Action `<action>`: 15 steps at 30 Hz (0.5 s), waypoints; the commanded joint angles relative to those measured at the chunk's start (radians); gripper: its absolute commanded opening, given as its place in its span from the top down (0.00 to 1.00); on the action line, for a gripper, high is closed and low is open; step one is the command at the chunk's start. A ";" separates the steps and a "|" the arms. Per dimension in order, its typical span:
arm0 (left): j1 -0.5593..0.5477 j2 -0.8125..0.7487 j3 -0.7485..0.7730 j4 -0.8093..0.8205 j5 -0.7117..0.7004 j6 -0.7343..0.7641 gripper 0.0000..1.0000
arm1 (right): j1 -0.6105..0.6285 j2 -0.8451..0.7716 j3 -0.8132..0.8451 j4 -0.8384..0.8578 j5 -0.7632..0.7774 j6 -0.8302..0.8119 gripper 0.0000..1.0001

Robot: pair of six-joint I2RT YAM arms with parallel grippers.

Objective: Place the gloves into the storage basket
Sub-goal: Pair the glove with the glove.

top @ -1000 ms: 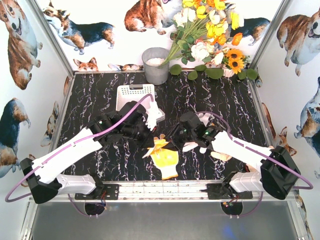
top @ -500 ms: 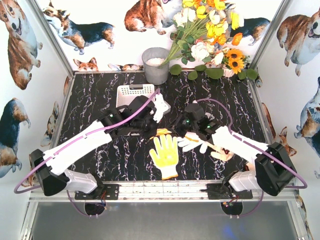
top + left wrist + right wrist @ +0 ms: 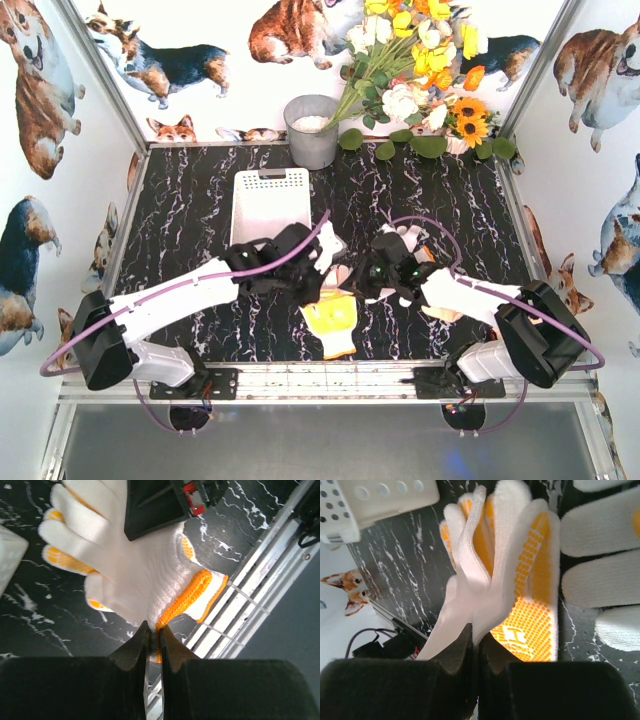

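One yellow-palmed glove (image 3: 330, 322) lies lower centre in the top view on the black marble table (image 3: 190, 190), below the white storage basket (image 3: 270, 180). Left gripper (image 3: 152, 630) jaws clamp a second glove's orange cuff above it. Right gripper (image 3: 475, 630) jaws pinch a fold. Another white glove (image 3: 605, 530) lies just beside it.

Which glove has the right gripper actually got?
The white knit glove with the yellow-dotted palm, pinched folded in the right gripper; the white glove beside it lies loose.

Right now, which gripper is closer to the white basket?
Left. The left gripper hangs just in front of the storage basket's near edge, pinching a glove. The right gripper is farther off to the right, pinching a glove too.
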 commanded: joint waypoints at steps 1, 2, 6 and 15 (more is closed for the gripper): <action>-0.044 -0.010 -0.057 0.108 0.069 -0.075 1.00 | -0.005 -0.022 -0.029 0.028 -0.018 -0.064 1.00; -0.056 -0.006 -0.073 0.130 0.078 -0.091 1.00 | -0.005 -0.022 -0.035 0.021 -0.033 -0.074 0.97; -0.104 0.013 -0.138 0.223 0.116 -0.153 0.95 | -0.004 -0.014 -0.072 0.027 -0.093 -0.086 0.73; -0.124 -0.071 -0.182 0.302 -0.025 -0.290 0.26 | -0.004 -0.155 -0.159 -0.006 -0.098 -0.088 0.25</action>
